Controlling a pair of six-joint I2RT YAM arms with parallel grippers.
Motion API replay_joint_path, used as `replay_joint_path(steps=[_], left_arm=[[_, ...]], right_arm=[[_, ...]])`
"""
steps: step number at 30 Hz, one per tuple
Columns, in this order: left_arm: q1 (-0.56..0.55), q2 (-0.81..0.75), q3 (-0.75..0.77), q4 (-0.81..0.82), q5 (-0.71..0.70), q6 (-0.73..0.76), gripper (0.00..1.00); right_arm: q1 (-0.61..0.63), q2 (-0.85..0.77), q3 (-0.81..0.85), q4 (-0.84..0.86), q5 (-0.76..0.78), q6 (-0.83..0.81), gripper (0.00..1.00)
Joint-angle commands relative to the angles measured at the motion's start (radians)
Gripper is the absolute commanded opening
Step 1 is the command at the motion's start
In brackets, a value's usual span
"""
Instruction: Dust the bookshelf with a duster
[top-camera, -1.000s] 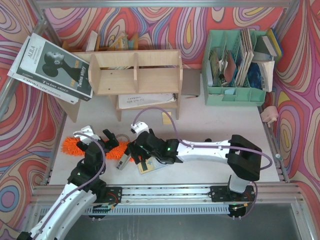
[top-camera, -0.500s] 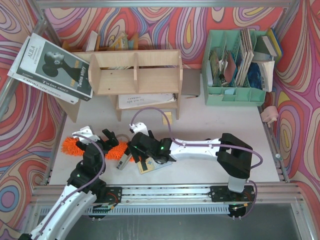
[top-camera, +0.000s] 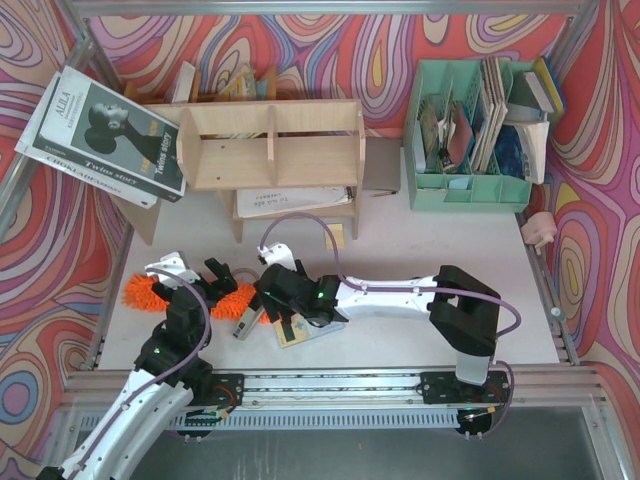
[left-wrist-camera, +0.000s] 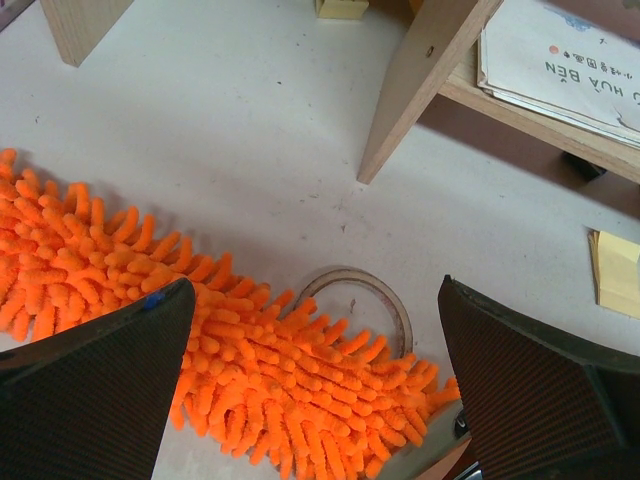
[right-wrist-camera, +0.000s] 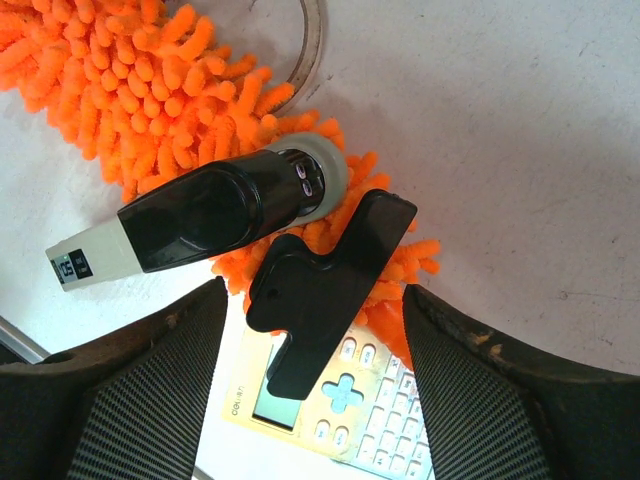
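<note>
The duster (top-camera: 145, 293) is lying flat on the near-left counter (top-camera: 430, 250), just nearer than the bookshelf (top-camera: 270, 150). The left pincer (top-camera: 192, 276) is hovering over its fluffy middle with fingers standing wide apart, and the right pincer (top-camera: 268, 302) is hanging over its right end above a calculator (right-wrist-camera: 345, 400), fingers partly apart and gripping nothing. Against a second ago, the right arm is reaching further left, while the duster and left pincer are keeping their places.

We see the fluffy orange duster (top-camera: 140, 294) lying flat, lower left. The plywood bookshelf (top-camera: 270, 150) stands upright above it.
</note>
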Motion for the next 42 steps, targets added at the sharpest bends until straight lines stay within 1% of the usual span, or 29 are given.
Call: replay_joint_path(steps=[1,4,12,16,22,27,32,34,39,42], left_arm=[[-0.001,-0.001,-0.017,0.022,-0.02,0.009,0.99],[-0.001,0.003,-0.017,0.026,-0.019,0.009,0.99],[0.0,0.016,-0.017,0.032,-0.013,0.01,0.99],[-0.001,0.016,-0.017,0.035,-0.015,0.011,0.98],[-0.001,0.019,-0.017,0.035,-0.019,0.011,0.99],[0.0,0.02,-0.018,0.037,-0.017,0.011,0.98],[-0.001,0.034,-0.017,0.044,-0.019,0.013,0.98],[-0.002,0.037,-0.014,0.044,-0.019,0.013,0.98],[-0.001,0.035,-0.015,0.041,-0.019,0.012,0.98],[-0.001,0.033,-0.017,0.042,-0.018,0.013,0.98]], right_arm=[[0.005,0.012,0.023,-0.024,0.014,0.022,0.65],[0.004,0.017,0.022,-0.024,0.018,0.025,0.64],[0.004,0.04,0.039,-0.042,0.01,0.028,0.63],[0.005,0.037,0.031,-0.022,0.01,0.029,0.62],[0.005,0.039,0.046,-0.041,0.012,0.028,0.53],[0.005,0.019,0.029,-0.03,0.011,0.035,0.5],[0.005,0.028,0.045,-0.037,0.022,0.021,0.47],[0.006,0.029,0.05,-0.036,0.016,0.019,0.48],[0.005,0.046,0.052,-0.032,0.008,0.024,0.6],[0.005,0.063,0.062,-0.031,0.014,0.018,0.62]])
